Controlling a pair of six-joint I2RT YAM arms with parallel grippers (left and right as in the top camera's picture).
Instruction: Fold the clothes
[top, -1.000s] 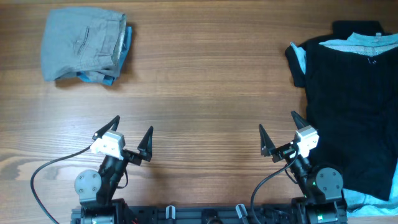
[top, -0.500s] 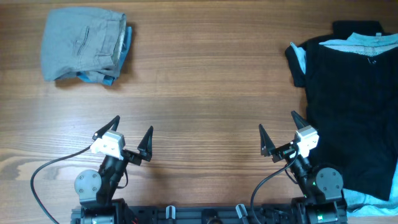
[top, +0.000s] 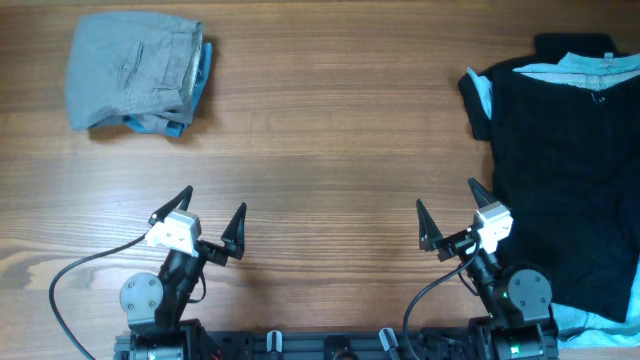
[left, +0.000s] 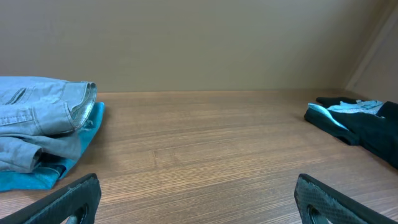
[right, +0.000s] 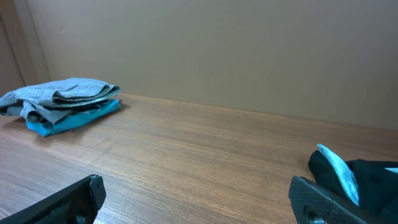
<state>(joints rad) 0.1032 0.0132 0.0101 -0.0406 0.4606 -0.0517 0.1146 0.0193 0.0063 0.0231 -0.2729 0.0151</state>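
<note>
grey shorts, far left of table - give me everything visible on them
The grey shorts look like plain mid-grey woven cloth, folded into a rough, rumpled rectangle with a slit pocket facing up and paler waistband layers along the right edge in the overhead view. They lie at the table's far left, stacked on a light-blue garment that peeks out on the right and near sides. Nothing else touches them.

The tabletop (top: 330, 160) is warm brown with streaky wood grain, the folded shorts (top: 125, 70) at its far left corner plain mid-grey over a strip of light-blue cloth (top: 206, 65), and the big garment (top: 570, 180) along the right edge black with pale-blue cloth (top: 590, 68) showing at its top.
</note>
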